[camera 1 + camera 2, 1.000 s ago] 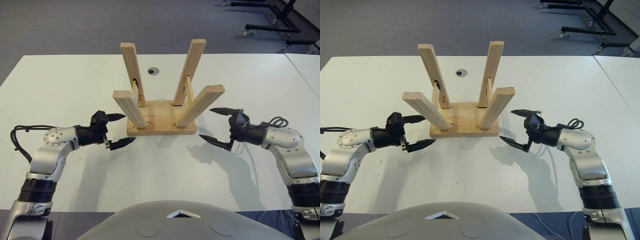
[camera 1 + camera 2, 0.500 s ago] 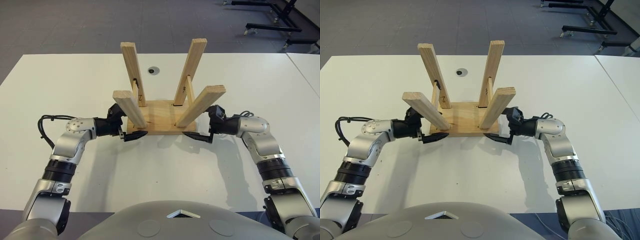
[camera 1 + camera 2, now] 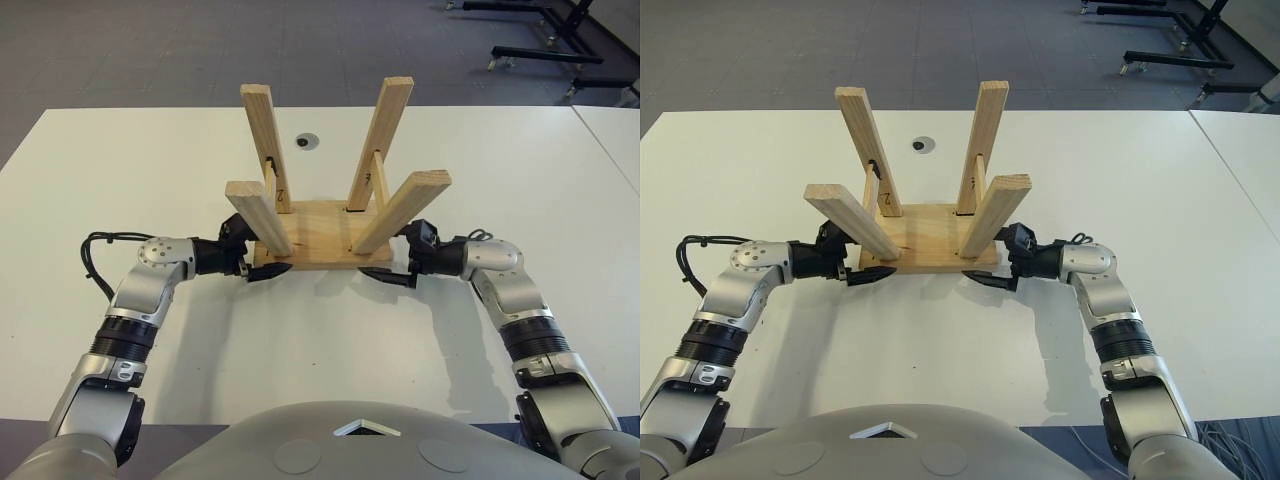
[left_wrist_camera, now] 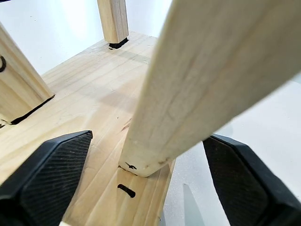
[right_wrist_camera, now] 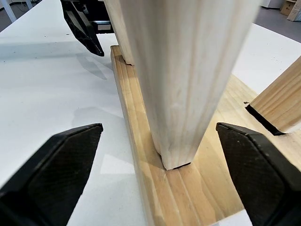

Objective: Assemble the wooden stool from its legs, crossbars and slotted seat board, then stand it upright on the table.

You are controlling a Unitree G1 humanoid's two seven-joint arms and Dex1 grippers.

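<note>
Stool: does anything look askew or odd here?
Yes: it is upside down, seat board flat on the table, legs up. The two near legs splay far outward, unlike the steeper far legs.

White table (image 3: 120, 160); grommet (image 3: 306, 142); wheeled frames (image 3: 540, 50) behind.

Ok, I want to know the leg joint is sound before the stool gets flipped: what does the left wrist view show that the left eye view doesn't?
Left wrist view: up close, the base of the near leg where it meets the board, a finger on each side, one visibly clear of it.
Left eye view: the whole stool upside down on the table, four legs up, the right gripper at the other near leg.
Both: the left gripper open around that leg, and the board.
</note>
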